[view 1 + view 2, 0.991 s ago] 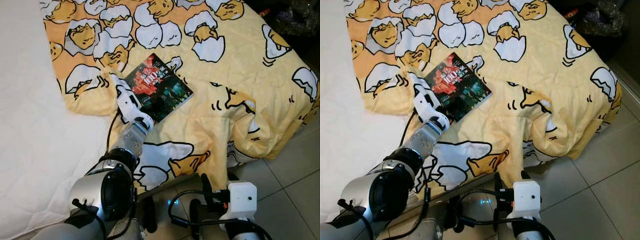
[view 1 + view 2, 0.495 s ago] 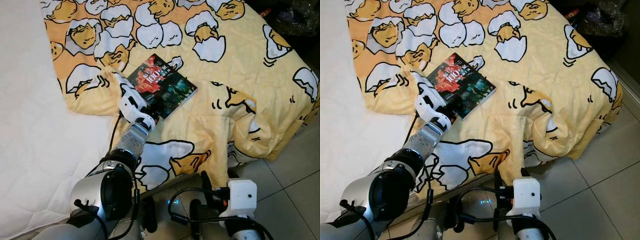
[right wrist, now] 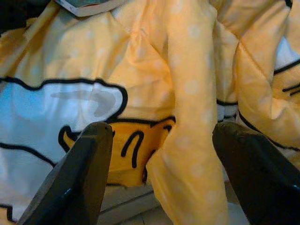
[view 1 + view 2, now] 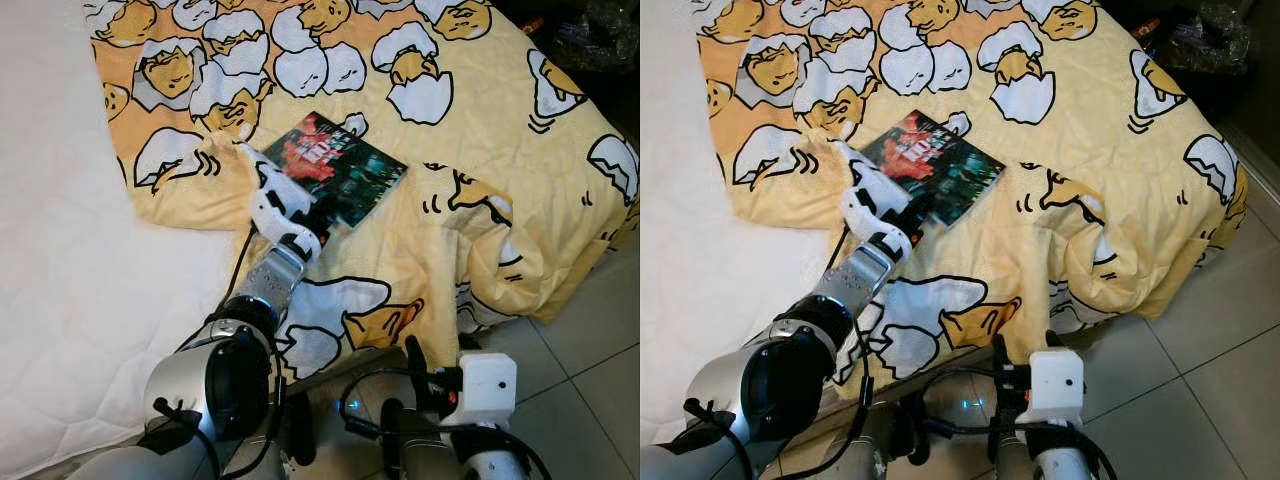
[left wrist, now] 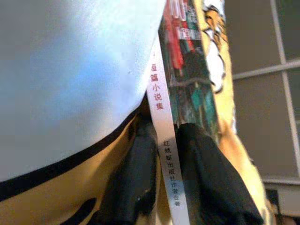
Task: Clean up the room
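A dark-covered book (image 4: 340, 178) with red lettering rests on the yellow egg-print blanket (image 4: 480, 130) that covers the bed. My left gripper (image 4: 318, 222) is shut on the near corner of the book (image 5: 165, 136); in the left wrist view its two black fingers (image 5: 206, 178) pinch the white spine from both sides, and the book is lifted slightly and tilted. My right gripper (image 3: 161, 154) hangs low beside the bed's edge, open, with a fold of the blanket (image 3: 187, 93) in front of it and nothing between its fingers.
White mattress (image 4: 60, 280) lies bare to the left of the blanket. Grey tiled floor (image 4: 590, 370) runs along the right of the bed. Dark clutter (image 4: 590, 30) sits in the far right corner. The blanket hangs over the bed's near edge.
My left gripper has moved right and slightly forward with the book, which has turned and shifted to the right on the blanket. The right arm stays low.
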### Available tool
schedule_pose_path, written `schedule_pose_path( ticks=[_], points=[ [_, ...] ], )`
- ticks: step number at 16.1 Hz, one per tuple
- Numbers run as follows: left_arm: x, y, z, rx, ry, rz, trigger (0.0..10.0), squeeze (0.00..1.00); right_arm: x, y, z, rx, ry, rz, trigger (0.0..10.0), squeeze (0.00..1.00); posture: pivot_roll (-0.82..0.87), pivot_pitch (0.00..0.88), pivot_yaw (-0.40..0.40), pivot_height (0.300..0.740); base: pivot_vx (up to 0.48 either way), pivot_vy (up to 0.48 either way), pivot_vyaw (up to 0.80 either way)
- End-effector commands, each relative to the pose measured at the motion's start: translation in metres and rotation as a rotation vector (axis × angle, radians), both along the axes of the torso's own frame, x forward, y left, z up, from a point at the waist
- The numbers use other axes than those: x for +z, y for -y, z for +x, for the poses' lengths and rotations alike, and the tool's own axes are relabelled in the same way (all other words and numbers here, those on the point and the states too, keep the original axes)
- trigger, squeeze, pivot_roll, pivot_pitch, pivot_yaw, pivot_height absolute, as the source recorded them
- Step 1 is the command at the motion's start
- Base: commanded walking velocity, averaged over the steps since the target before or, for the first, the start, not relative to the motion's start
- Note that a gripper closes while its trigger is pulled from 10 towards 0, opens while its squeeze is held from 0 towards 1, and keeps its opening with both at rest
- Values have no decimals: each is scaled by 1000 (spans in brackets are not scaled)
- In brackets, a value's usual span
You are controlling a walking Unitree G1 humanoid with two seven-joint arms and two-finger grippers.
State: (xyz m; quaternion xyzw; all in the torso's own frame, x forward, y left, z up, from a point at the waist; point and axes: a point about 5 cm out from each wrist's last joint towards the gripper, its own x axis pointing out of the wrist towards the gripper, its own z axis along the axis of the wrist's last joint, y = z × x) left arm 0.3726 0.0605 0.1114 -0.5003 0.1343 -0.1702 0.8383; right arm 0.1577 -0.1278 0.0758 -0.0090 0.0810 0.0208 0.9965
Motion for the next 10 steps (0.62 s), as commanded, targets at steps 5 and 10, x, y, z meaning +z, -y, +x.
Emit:
schedule_pose_path(
  ticks=[5, 10],
  points=[
    [36, -8, 11, -91, 178, 30, 0, 0, -7, 3, 11, -19, -4, 19, 10000, 0, -115, 220, 149, 740, 0, 0, 0],
    [52, -68, 15, 73, 403, 599, 0, 0, 6, 24, 43, -83, 78, 51, 10000, 0, -58, 118, 129, 740, 0, 0, 0]
  ],
)
